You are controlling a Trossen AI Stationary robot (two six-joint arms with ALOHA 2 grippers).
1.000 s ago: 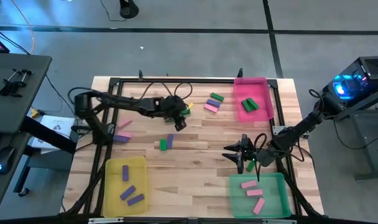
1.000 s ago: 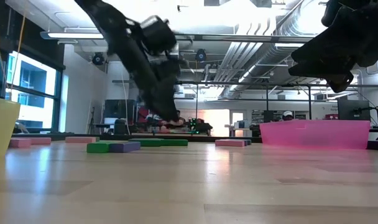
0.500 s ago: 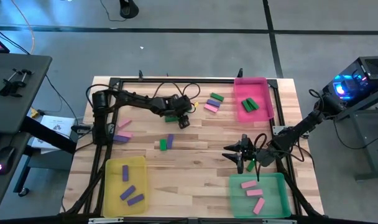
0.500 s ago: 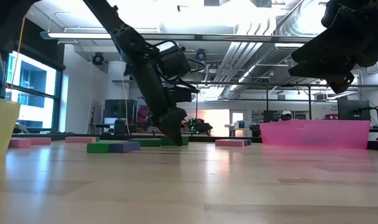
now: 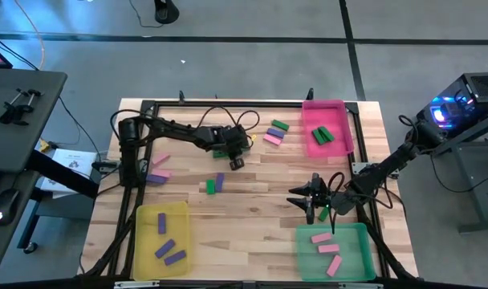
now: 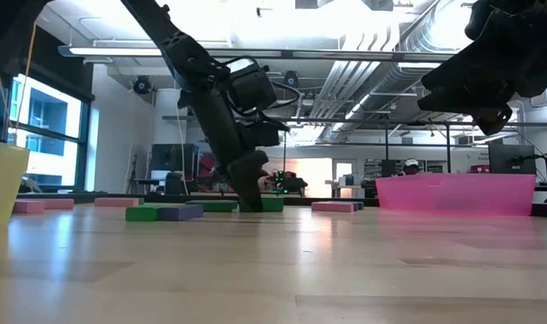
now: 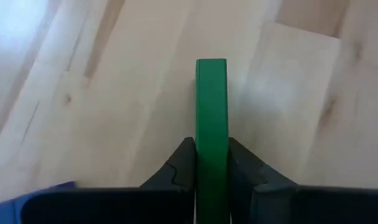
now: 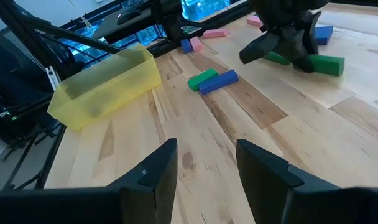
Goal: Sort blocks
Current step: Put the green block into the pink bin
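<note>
the green block (image 7: 211, 134) in the far middle of the worktop (image 5: 252, 229) now sits pinched between the left gripper (image 5: 235, 156) fingers (image 7: 179, 168), which have closed in on it; half a second ago they were spread wide above it, and a second ago the arm was further left and higher. block still lies flat on the wood. a green and purple pair (image 5: 214, 185) lies just near of it, and more blocks (image 5: 274, 132) sit to the right, by the pink tray (image 5: 346, 128). right gripper (image 5: 315, 207) hasn't budged, hovering by the green tray (image 5: 308, 249) with its fingers (image 8: 265, 168) partly apart and nothing between them. yellow tray (image 5: 144, 241) is at the near left with purple blocks in it. worktop is pale wood planks with a black frame around it. beyond it there's a grey floor, desks either side, ceiling ducts and windows in the low view.
</note>
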